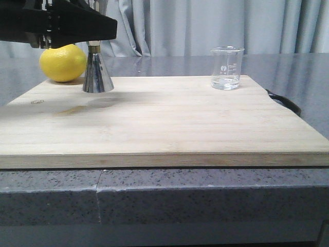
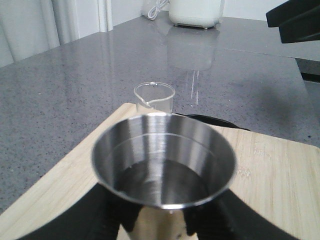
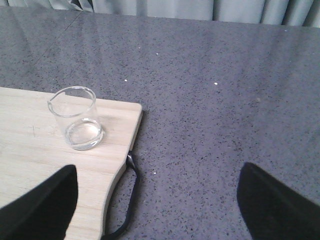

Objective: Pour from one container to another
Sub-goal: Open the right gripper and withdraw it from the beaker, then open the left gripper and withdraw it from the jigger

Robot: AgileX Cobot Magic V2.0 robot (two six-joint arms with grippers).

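The steel jigger (image 1: 97, 72) is held over the far left of the wooden cutting board (image 1: 164, 123), base slightly above the wood. My left gripper (image 1: 92, 38) reaches in level from the left and holds it. In the left wrist view the black fingers (image 2: 107, 215) press both sides of the jigger (image 2: 165, 165) below its upper cup, which holds some clear liquid. The clear glass beaker (image 1: 226, 68) stands upright and alone at the board's far right corner, seemingly near empty; it also shows as the beaker (image 3: 76, 117). My right gripper (image 3: 157, 200) hangs open over the counter beside the board's right edge, holding nothing.
A yellow lemon (image 1: 62, 63) lies just behind and left of the jigger. A black cord loop (image 3: 127, 200) hangs off the board's right edge. Grey speckled counter (image 3: 225, 100) surrounds the board. A white appliance (image 2: 195, 12) stands far off on the counter.
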